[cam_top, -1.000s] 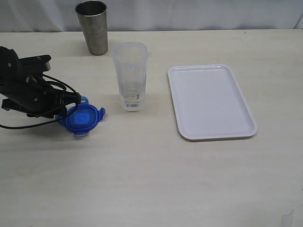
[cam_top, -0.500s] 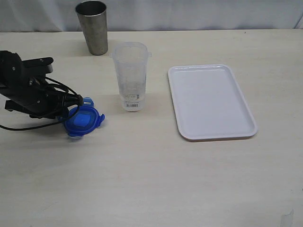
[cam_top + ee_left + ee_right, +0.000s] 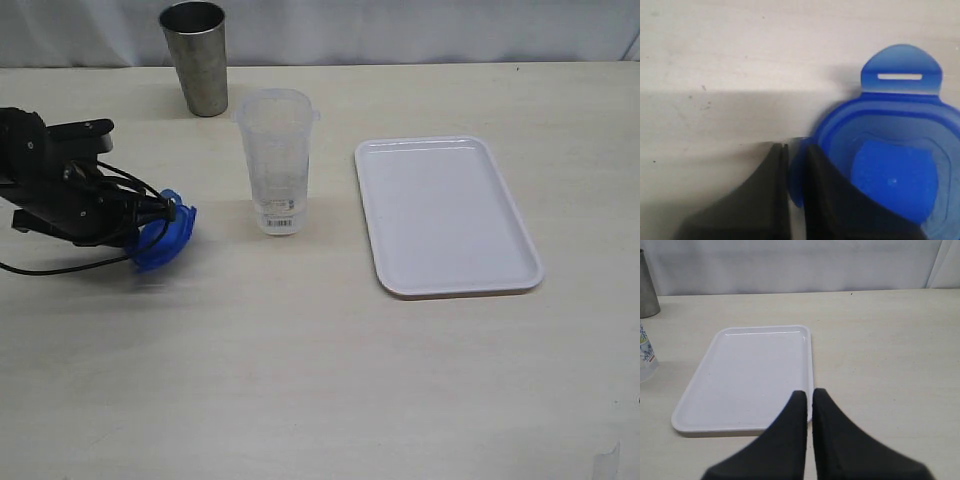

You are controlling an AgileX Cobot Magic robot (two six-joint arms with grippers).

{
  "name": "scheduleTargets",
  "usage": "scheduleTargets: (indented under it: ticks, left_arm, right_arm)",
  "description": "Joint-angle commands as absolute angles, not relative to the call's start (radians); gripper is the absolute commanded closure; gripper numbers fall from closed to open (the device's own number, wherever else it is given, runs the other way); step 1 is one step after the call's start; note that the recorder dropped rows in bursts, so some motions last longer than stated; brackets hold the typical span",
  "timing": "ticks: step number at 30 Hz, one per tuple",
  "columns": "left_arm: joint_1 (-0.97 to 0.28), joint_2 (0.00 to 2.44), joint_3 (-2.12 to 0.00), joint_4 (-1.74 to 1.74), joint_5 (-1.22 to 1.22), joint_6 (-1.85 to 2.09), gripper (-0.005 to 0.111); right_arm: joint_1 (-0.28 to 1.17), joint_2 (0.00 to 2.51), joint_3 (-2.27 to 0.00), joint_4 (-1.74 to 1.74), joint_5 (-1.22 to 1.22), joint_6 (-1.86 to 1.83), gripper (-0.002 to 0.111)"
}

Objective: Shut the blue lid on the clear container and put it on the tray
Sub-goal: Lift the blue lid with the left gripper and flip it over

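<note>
Left gripper (image 3: 795, 150) is pinched shut on one thin flap of the round blue plastic lid (image 3: 890, 175), which sits tilted near the worktop's left edge. Risk: this slight edge grip may let it swivel or drop before the tall clear plastic container (image 3: 275, 160).

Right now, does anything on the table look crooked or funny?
Only the blue lid: it sits tilted, one edge lifted off the table, because the left hand pinches one of its flaps. The clear container and steel cup stand upright, the tray lies flat, and nothing is spilled.
</note>
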State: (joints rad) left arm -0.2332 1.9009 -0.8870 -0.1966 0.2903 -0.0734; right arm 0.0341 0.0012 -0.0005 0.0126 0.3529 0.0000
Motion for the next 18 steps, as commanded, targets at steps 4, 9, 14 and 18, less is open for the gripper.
scheduleTargets:
  ticks: [4, 9, 14, 18]
  left_arm:
    - [-0.235, 1.872, -0.880, -0.188, 0.330, -0.024, 0.107]
    - [-0.235, 1.737, -0.880, -0.167, 0.380, -0.013, 0.107]
    - [-0.235, 1.596, -0.880, -0.169, 0.420, 0.058, 0.107]
    - [-0.235, 1.501, -0.880, -0.169, 0.439, 0.158, 0.107]
  right_arm:
    - [0.037, 0.000, 0.000, 0.015, 0.347, 0.000, 0.104]
    - [0.037, 0.000, 0.000, 0.015, 0.347, 0.000, 0.104]
    - [0.037, 0.000, 0.000, 0.015, 0.347, 0.000, 0.104]
    - [0.037, 0.000, 0.000, 0.015, 0.347, 0.000, 0.104]
